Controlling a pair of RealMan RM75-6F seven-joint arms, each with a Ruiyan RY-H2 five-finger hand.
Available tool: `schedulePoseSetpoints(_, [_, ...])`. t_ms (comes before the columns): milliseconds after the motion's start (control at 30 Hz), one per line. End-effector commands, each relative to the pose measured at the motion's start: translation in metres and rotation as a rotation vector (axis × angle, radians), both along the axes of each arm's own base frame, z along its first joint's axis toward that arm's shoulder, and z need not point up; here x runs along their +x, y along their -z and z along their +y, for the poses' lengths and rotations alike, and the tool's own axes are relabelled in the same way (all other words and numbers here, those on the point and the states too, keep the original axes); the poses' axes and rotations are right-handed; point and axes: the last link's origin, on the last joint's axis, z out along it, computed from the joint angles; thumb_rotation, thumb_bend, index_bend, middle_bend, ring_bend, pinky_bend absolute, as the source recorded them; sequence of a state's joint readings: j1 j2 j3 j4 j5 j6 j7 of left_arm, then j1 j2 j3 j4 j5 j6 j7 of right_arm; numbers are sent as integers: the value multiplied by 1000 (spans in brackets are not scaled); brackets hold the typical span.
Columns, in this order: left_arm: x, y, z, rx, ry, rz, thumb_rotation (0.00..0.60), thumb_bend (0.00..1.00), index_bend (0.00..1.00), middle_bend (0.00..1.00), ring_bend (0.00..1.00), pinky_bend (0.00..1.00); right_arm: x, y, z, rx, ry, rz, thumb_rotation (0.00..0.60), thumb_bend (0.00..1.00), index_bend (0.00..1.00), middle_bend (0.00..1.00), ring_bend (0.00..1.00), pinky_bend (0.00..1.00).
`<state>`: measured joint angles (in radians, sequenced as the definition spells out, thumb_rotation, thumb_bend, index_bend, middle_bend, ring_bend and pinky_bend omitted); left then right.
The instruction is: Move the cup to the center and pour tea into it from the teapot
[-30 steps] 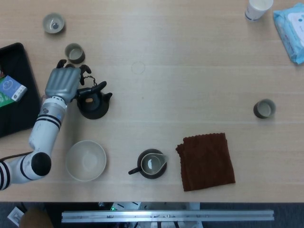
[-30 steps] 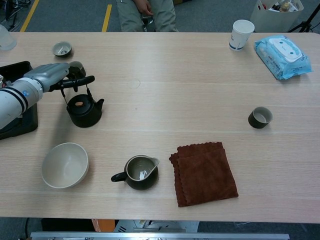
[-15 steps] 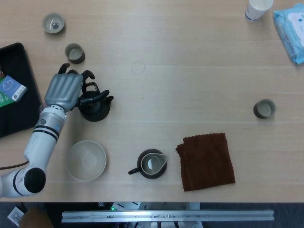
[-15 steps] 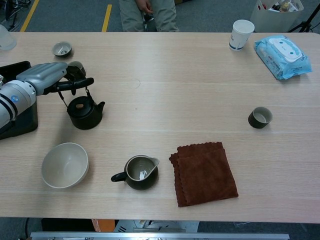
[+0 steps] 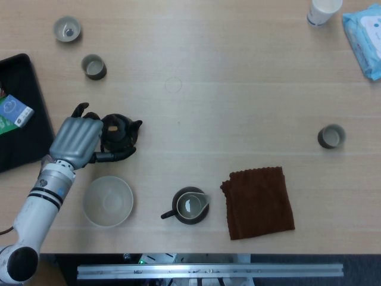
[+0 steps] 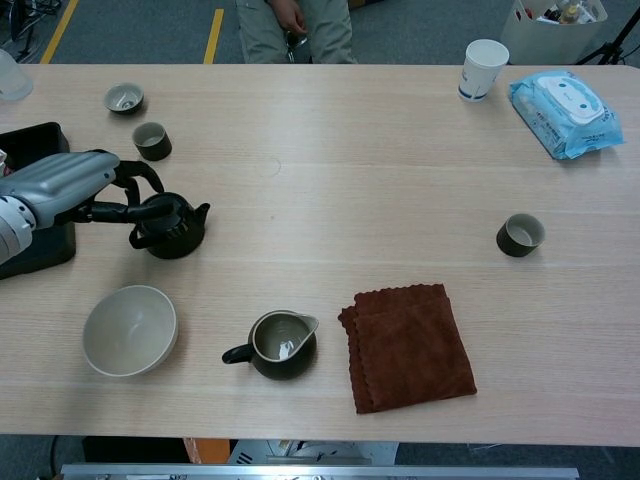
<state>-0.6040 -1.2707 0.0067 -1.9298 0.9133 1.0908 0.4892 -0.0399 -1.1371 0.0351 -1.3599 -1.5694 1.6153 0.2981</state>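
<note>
Reaching in from the table's left edge, the left hand lies against the dark teapot, its dark fingers wrapped around the pot's left side and over the handle — whether they truly clamp it or merely rest there cannot be told. The teapot stands upright on the wooden table with its spout pointing right, just above the pale bowl and below the 2 small cups at upper left. The dark cup sits alone well off to the right — beyond the brown cloth and the small pitcher.
</note>
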Motion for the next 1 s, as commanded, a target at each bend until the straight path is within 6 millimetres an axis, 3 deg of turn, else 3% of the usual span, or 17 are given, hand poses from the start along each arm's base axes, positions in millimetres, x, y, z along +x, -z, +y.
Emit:
schedulePoseSetpoints(33, [-1,-2,1,14,27,22,178,81,266,481,257,69,0,0,0,0,-1,0,600,87,348,327,242,321])
schedulePoseSetpoints(67, [-1,-2,1,15,38,30,221,81,264,470,253,69,0,0,1,0,-1,-1,600,87,348,327,242,321])
schedulePoseSetpoints(200, [-3,-1,2,9,76,70,519,80,198,376,209,69,0,0,0,1,1,1,600,87,347,327,242,321])
schedulePoseSetpoints(267, [-5,1,3,4,82,83,584,82,154,323,186,69,1,1,0,3,0,2,600,87,347,327,242,321])
schedulePoseSetpoints(667, [-18,12,23,1,50,110,600,81,123,278,159,69,0,1,0,0,8,4,600,87,348,327,242,321])
schedulePoseSetpoints(1000, [-18,13,24,-9,44,112,600,79,123,271,159,69,0,1,0,0,13,6,600,87,347,326,242,321])
